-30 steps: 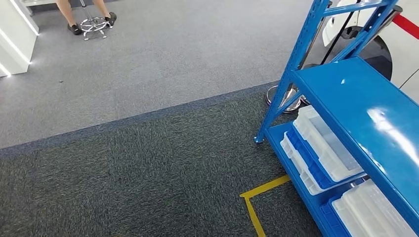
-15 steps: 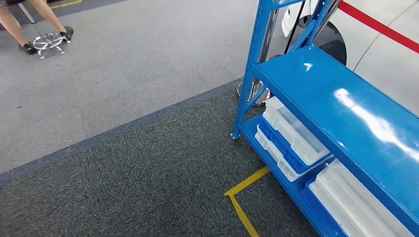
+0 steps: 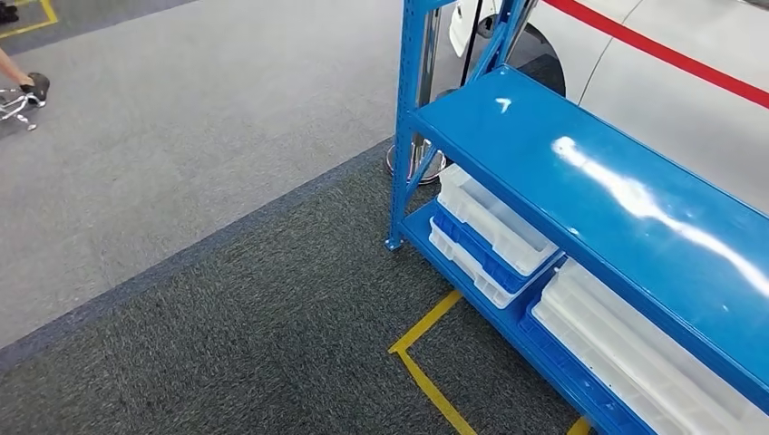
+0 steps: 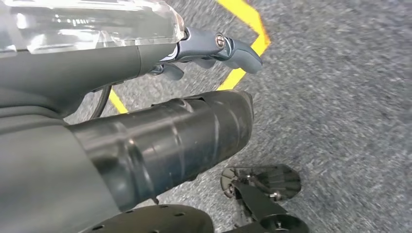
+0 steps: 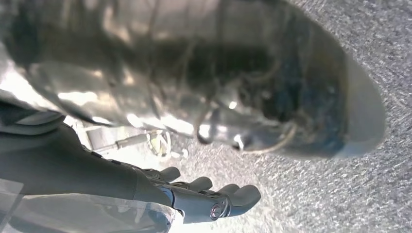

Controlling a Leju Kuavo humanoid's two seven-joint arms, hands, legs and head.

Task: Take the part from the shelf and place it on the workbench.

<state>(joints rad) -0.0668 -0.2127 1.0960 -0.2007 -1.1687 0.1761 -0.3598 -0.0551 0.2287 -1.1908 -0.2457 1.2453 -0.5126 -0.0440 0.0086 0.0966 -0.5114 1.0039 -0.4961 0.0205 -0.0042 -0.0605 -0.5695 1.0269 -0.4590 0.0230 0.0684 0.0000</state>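
White bins sit on the blue shelf's lower tier, contents unclear. My left hand and right hand hang empty, fingers loose.

Dark grey carpet is meeting lighter grey carpet along a diagonal seam; yellow floor tape is lying beside it, overhead light glaring.

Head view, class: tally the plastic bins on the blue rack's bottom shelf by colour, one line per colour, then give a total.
White bins: 3
Blue bins: 2
Total: 5, all under the blue rack's bare middle shelf
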